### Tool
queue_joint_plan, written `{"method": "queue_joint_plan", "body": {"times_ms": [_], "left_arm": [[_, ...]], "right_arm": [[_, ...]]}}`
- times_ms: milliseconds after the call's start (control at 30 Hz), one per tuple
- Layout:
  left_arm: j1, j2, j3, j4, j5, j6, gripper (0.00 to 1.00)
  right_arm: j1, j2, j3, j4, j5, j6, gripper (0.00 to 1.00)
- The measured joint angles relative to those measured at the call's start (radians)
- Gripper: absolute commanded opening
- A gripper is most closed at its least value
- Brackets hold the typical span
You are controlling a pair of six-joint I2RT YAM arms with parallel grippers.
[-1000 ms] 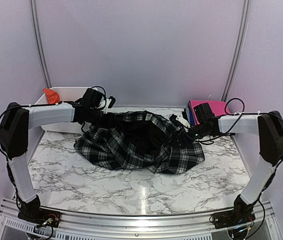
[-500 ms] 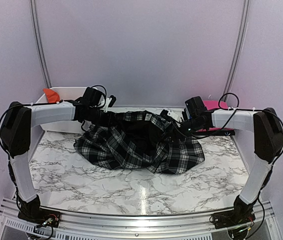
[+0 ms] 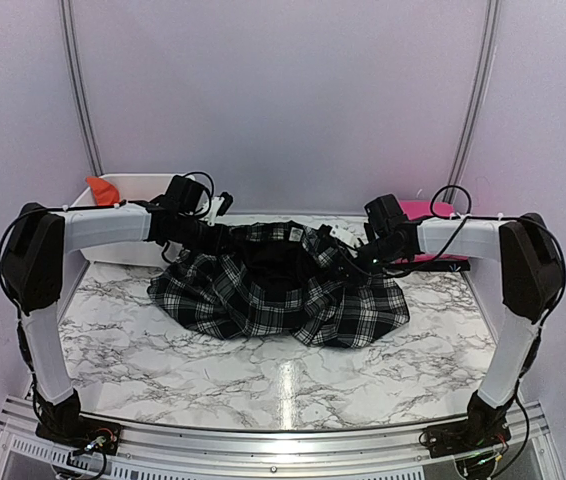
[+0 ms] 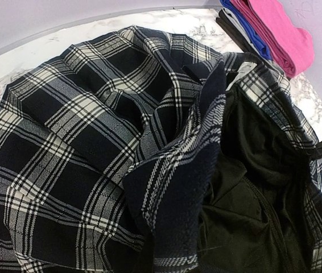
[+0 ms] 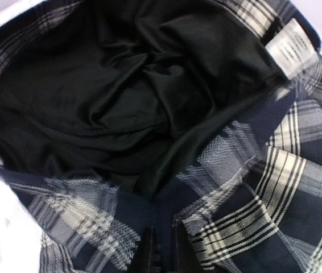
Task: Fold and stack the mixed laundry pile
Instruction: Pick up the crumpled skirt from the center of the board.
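Observation:
The black-and-white plaid skirt (image 3: 278, 295) lies bunched in the middle of the marble table, its black lining (image 5: 104, 96) open upward. My left gripper (image 3: 215, 232) is at the skirt's back left edge and shut on that cloth. Its fingers are hidden in the left wrist view, where a plaid fold (image 4: 178, 170) rises toward the camera. My right gripper (image 3: 360, 256) sits at the back right edge. Its dark fingers (image 5: 149, 253) stand close together, pinching plaid cloth. A white label (image 5: 289, 48) shows on the hem. An orange t-shirt (image 3: 102, 189) pokes out of the bin.
A white plastic bin (image 3: 141, 186) stands at the back left behind the left arm. A folded pink garment (image 3: 429, 209) tops a stack at the back right, with blue and black layers (image 4: 246, 25) beneath. Bare marble (image 3: 263, 375) lies in front of the skirt.
My right gripper has moved left and back onto the skirt's right edge and closed on the cloth, uncovering the pink stack. The left gripper has kept its hold and place.

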Motion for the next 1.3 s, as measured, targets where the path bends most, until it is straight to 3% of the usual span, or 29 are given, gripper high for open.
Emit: {"method": "queue_joint_plan", "body": {"times_ms": [100, 267, 433, 533, 633, 933, 1233, 1300], "left_arm": [[0.008, -0.005, -0.013, 0.013, 0.021, 0.013, 0.01], [0.027, -0.093, -0.153, 0.085, 0.066, 0.054, 0.17], [0.034, -0.223, -0.303, 0.136, 0.115, 0.148, 0.51], [0.032, -0.318, -0.411, 0.169, 0.131, 0.23, 0.84], [0.032, -0.41, -0.518, 0.197, 0.138, 0.321, 0.98], [0.032, -0.415, -0.571, 0.237, 0.141, 0.528, 0.99], [0.028, -0.208, -0.37, 0.226, 0.172, 0.689, 0.99], [0.026, -0.167, -0.32, 0.215, 0.183, 0.716, 0.95]], "right_arm": [[-0.009, -0.005, 0.0, -0.011, 0.011, 0.011, 0.0], [-0.069, -0.116, -0.079, -0.011, 0.021, 0.047, 0.0], [-0.182, -0.283, -0.201, 0.023, 0.022, 0.076, 0.0], [-0.193, -0.305, -0.233, 0.034, 0.021, 0.083, 0.0], [-0.19, -0.293, -0.249, 0.04, 0.021, 0.083, 0.0], [-0.19, -0.289, -0.275, 0.051, 0.022, 0.083, 0.0], [-0.19, -0.289, -0.279, 0.053, 0.032, 0.083, 0.0], [-0.19, -0.289, -0.28, 0.053, 0.039, 0.083, 0.0]]}}
